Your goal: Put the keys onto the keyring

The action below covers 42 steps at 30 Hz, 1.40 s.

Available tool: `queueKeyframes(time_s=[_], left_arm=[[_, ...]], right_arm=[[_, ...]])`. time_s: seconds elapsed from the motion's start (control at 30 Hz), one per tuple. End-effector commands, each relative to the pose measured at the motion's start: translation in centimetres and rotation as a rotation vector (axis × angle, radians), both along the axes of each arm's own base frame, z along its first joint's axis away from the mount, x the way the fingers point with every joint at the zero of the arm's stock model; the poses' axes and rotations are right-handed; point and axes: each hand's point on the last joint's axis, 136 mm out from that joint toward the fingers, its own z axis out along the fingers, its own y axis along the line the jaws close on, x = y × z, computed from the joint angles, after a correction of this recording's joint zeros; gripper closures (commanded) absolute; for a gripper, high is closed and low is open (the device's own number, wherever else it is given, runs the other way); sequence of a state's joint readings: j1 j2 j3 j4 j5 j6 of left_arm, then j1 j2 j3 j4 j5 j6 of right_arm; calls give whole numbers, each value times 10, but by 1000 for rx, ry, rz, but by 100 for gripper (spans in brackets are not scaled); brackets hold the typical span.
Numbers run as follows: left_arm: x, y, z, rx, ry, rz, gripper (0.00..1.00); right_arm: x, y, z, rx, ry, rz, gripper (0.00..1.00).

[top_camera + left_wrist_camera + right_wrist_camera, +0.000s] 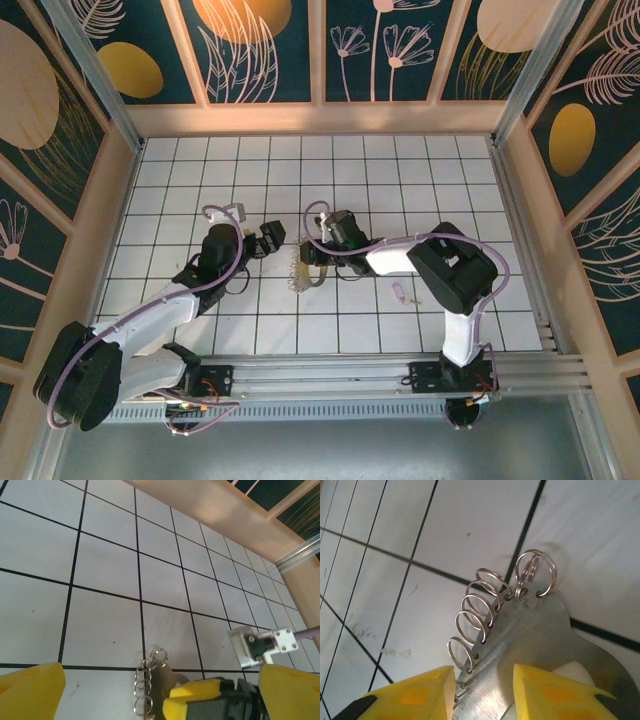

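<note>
A: Two claws over the white tiled table (180, 180). How does each stand?

B: The left gripper (276, 240) gapes wide and empty, just at 9 o'clock of the right gripper (484, 674). That one's yellow fingers (555, 692) are part open over the silver-grey metal keyring (530, 630), a flat plate with a row of wire split rings (479, 605) along one edge.

A: Where does the keyring sit?

B: Near the table's middle, a touch toward 7 o'clock, between the two claws. From the right wrist, the plate runs up between the fingers, with the rings at 11 o'clock and the end ring by a black grout line (522, 540).

A: And the key?

B: The tiny pale silver key with a lilac-pink head (400, 293) lies on a tile at 3 o'clock of the keyring, well apart from it and on no ring, at 6 o'clock of the right arm's white forearm (392, 258).
</note>
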State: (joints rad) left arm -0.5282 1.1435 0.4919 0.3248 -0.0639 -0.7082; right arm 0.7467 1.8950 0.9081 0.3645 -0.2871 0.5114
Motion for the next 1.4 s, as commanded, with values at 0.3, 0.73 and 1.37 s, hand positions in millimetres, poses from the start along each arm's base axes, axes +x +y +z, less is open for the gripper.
queueKeyframes(time_s=[0.3,0.73,1.37], left_arm=[[5,-7,6,-37,-6,-24,1],[37,-3,50,6,-106,16,1],[76,-1,68,-8,-113,4,1]], right_arm=[[-1,-23,44,31,-73,-30,63],[-49,-49,5,-71,22,-104,42],[-77,35,42,22,-67,88,42]])
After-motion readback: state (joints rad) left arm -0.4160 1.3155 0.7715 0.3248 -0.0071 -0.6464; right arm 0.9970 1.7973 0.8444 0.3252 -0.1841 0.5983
